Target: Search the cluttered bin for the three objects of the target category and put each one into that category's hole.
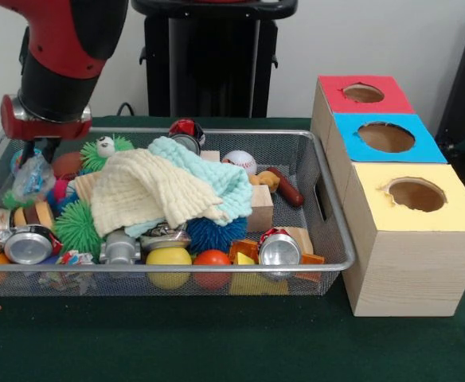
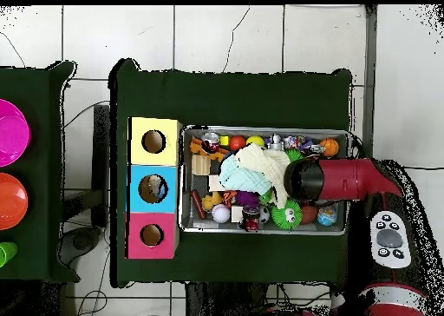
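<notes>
Judging from how things lie now, the sorting is at an early stage. The silver wire-mesh bin [image 1: 328, 199] is full: a cream waffle-weave cloth [image 1: 149, 195] lies draped over a pale mint cloth [image 1: 209, 171] in the middle, and around them sit crushed silver drink cans [image 1: 279, 248], spiky green rubber balls [image 1: 79, 227], a spiky blue ball [image 1: 215, 232], a yellow ball [image 1: 169, 259], a small red ball [image 1: 212, 259], a white baseball [image 1: 240, 161], plain wooden blocks [image 1: 261, 208] and a brown sausage-shaped toy [image 1: 287, 187].

Beside the bin, touching its side, stands the wooden sorting box [image 1: 408, 263] with a red-topped hole [image 1: 363, 93], a blue-topped hole [image 1: 386, 137] and a yellow-topped hole [image 1: 416, 194]. In the overhead view something pale shows inside the blue hole, so one object may already be in; the red and yellow holes look dark and empty. The pictures do not say which category is the target, so I cannot tell which items are wanted, nor how many are left; most likely two or three remain in the bin.

The red and black arm [image 1: 65, 56] comes down over the end of the bin farthest from the box, above a clear crinkled plastic wrapper [image 1: 33, 177] and an orange ball [image 1: 65, 165]. The claw [image 1: 37, 151] itself is mostly hidden beneath the red wrist collar and behind the clutter, so I cannot tell how it stands, nor whether it has hold of anything or merely hovers close to the wrapper.
</notes>
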Controlling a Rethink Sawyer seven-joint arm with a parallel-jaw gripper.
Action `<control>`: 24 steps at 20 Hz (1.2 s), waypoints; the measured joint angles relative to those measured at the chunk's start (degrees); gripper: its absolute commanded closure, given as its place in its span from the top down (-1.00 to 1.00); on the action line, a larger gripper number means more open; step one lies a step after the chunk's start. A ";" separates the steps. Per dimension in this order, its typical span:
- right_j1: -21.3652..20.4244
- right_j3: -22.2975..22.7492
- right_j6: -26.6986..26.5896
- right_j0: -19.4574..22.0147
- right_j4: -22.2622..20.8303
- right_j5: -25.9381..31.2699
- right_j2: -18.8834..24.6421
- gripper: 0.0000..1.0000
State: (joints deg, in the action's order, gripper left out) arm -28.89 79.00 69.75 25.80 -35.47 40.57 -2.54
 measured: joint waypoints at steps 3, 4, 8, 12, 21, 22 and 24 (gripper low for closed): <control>-1.03 0.71 0.00 -0.55 1.47 0.38 0.55 -1.00; -1.25 0.93 0.00 -0.67 1.89 0.43 0.70 -1.00; -3.12 3.19 0.00 -1.27 6.42 0.77 2.65 -1.00; -4.50 5.39 0.00 -1.36 9.63 1.56 4.04 -1.00; -7.65 9.08 0.00 -1.55 16.10 9.64 6.44 -1.00; -7.81 9.07 0.00 -1.57 16.45 10.61 6.56 -1.00; -8.52 9.07 0.00 -1.61 17.63 14.20 6.93 -1.00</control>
State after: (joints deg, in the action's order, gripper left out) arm -37.41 88.07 69.75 24.19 -17.84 54.76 4.38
